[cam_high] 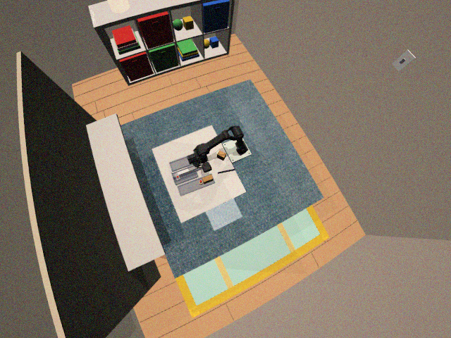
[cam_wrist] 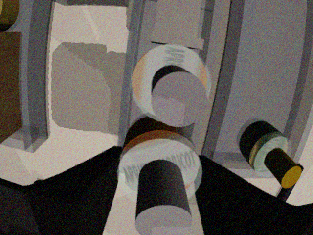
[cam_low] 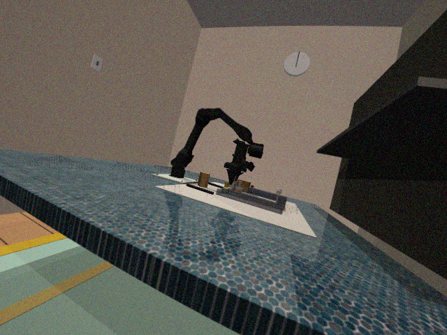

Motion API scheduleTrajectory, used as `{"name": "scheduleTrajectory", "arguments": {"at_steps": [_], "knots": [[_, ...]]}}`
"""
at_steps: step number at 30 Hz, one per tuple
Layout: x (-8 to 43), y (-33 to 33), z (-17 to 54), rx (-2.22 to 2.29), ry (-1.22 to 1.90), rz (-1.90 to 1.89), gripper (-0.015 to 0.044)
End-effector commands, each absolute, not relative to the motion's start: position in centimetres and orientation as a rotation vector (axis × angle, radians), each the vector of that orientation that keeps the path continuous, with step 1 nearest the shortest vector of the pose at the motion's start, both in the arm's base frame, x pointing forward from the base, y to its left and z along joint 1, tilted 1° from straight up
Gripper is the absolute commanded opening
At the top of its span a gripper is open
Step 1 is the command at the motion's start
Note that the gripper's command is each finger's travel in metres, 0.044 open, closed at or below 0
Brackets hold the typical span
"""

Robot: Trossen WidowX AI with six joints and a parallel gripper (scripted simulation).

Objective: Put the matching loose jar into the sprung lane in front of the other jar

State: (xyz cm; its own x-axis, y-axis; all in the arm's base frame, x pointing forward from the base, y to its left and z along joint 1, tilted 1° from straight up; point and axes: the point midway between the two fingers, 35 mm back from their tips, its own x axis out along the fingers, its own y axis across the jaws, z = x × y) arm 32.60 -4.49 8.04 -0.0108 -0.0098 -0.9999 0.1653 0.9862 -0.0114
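My gripper (cam_wrist: 158, 159) (cam_low: 233, 182) is shut on a pale-lidded jar (cam_wrist: 161, 203) with a tall dark knob and an orange band; the lid lettering reads APRICOT. It is low at the front of the sprung lane (cam_wrist: 222, 83), the middle lane of the grey rack. A matching jar (cam_wrist: 180, 98) stands in that lane directly behind it. The two overlap in the wrist view; I cannot tell whether they touch. A grey panel lies behind the lane jar. The held jar's foot and the low front stop are hidden.
A dark jar with a yellow top (cam_wrist: 291, 176) is at the right lane's front. A brown block (cam_wrist: 10, 88) (cam_high: 207, 178) is in the lane on the other side. Another brown block (cam_high: 221, 155) (cam_low: 204, 179) and a black bar (cam_high: 225, 170) are on the white mat (cam_high: 196, 209).
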Motion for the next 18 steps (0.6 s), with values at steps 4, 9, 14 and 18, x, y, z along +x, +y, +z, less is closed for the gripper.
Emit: {"name": "scheduleTrajectory", "arguments": {"at_steps": [4, 9, 14, 18], "knots": [[33.25, -4.75, 8.36, 0.116, 1.550, -0.143, 0.0000], [33.30, -4.76, 8.36, 0.116, 1.550, -0.143, 0.0000], [33.37, -4.77, 8.36, 0.116, 1.550, -0.143, 0.0000], [33.42, -4.78, 8.36, 0.116, 1.550, -0.143, 0.0000]]}}
